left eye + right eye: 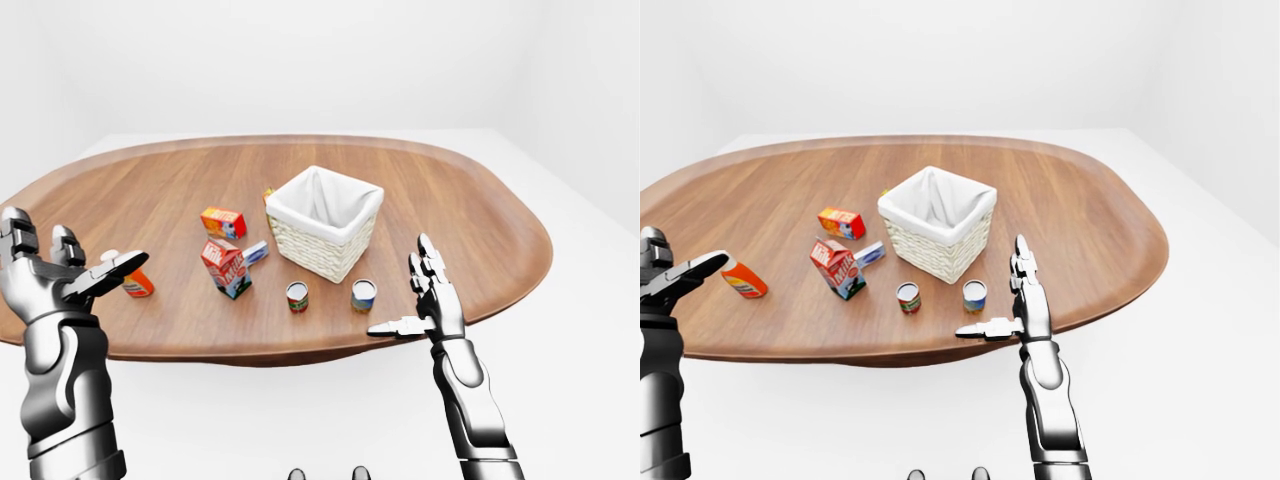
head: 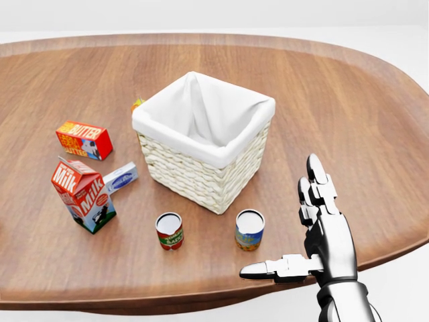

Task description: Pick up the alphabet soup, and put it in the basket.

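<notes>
The alphabet soup (image 2: 249,230) is a small can with a blue and yellow label, upright on the wooden table (image 2: 348,100) just below the basket. The wicker basket (image 2: 194,178) has a white cloth lining and nothing in it that shows. My right hand (image 2: 285,225) hovers open at the table's near edge, to the right of the can, fingers straight up and thumb pointing left toward it, apart from it. In the left-eye view my left hand (image 1: 75,250) is raised open at the far left, holding nothing.
A red-labelled can (image 2: 169,231) stands left of the soup. Further left are a milk carton (image 2: 84,194), a small blue-white box (image 2: 120,178) and a butter box (image 2: 84,139). An orange bottle (image 1: 135,285) lies near my left hand. The table's rim (image 2: 201,295) runs below the cans.
</notes>
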